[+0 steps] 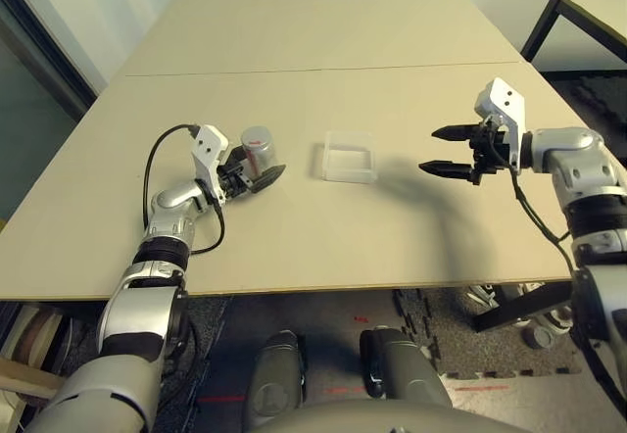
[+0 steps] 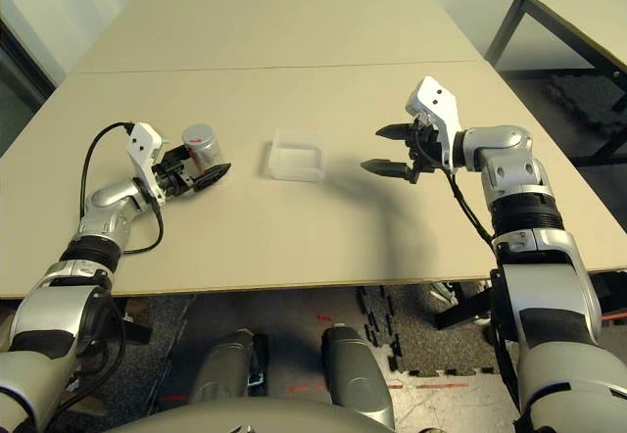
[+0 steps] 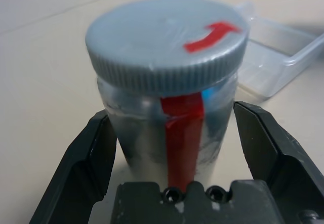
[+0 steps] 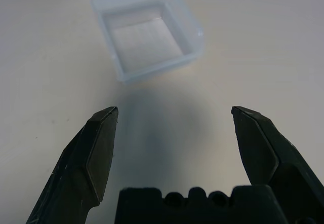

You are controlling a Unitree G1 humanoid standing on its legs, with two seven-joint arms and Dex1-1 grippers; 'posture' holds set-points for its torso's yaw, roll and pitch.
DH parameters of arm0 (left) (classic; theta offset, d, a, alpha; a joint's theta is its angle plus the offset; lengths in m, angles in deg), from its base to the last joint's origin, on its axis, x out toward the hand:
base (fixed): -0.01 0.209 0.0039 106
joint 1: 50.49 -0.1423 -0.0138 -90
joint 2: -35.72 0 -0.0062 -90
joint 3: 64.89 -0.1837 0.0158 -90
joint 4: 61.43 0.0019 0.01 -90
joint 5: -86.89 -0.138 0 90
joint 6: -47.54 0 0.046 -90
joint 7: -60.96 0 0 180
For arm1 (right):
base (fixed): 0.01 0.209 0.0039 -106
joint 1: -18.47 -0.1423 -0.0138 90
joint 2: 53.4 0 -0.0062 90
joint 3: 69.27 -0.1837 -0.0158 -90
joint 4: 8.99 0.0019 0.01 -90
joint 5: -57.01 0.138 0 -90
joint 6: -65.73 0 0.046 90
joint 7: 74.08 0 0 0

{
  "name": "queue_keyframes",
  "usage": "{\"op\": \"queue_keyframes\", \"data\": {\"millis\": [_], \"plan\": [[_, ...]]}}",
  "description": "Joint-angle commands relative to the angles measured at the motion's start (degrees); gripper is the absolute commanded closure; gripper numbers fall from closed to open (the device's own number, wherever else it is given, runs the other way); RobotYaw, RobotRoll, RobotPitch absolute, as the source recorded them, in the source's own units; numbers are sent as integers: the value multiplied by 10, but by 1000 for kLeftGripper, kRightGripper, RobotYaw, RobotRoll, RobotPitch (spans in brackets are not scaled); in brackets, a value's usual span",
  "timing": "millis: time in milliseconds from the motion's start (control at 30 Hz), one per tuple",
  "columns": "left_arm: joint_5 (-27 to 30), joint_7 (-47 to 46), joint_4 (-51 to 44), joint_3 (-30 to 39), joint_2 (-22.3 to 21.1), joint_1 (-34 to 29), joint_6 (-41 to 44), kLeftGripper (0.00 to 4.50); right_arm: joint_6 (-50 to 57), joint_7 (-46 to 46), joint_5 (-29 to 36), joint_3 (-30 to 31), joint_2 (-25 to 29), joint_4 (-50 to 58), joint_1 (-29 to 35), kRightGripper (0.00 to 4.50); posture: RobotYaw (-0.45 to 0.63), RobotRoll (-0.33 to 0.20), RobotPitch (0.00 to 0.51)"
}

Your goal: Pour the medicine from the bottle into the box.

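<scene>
Bottle [image 3: 167, 107] upright on bench [image 3: 45, 72], grey ribbed cap on, red strip down side. Left claw [image 3: 174, 148] fingers flank bottle, gaps visible. Box [image 3: 283, 57] just to the right.

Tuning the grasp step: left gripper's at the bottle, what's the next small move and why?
Probably close the left gripper on the bottle. The bottle stands upright on the table between the open fingers, with gaps on both sides, and its grey cap is on. The box sits empty nearby, and the right gripper hovers open beyond it.

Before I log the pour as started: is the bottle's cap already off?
No. In the left wrist view the grey ribbed cap sits on the bottle, which stands between the left pincer fingers.
</scene>
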Motion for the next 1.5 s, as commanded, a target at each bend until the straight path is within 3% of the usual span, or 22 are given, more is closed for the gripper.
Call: {"op": "queue_keyframes", "data": {"millis": [33,133,267,633,867,1133,1500], "plan": [[-8,-8,26,5,9,18,-4,0,12,-1,7,1,11,21,9,41,-191,0,65],[-6,3,37,5,17,27,-8,623,20,-2,9,3,10,33,14,0,-197,0,70],[-9,13,37,4,13,39,0,1900,26,1,16,1,9,48,18,0,-195,0,71],[16,122,-45,3,-16,42,73,1895,58,-7,35,13,-33,49,-15,0,-107,0,76],[52,174,-216,-7,-32,-9,185,1895,151,3,67,41,-95,114,-47,0,-50,0,76],[77,186,-359,-29,-32,-59,280,1895,241,-63,76,58,-164,149,-89,0,-27,0,63],[68,191,-360,-61,-28,-53,285,1895,322,-102,126,66,-209,257,-75,0,-49,0,60]]}}
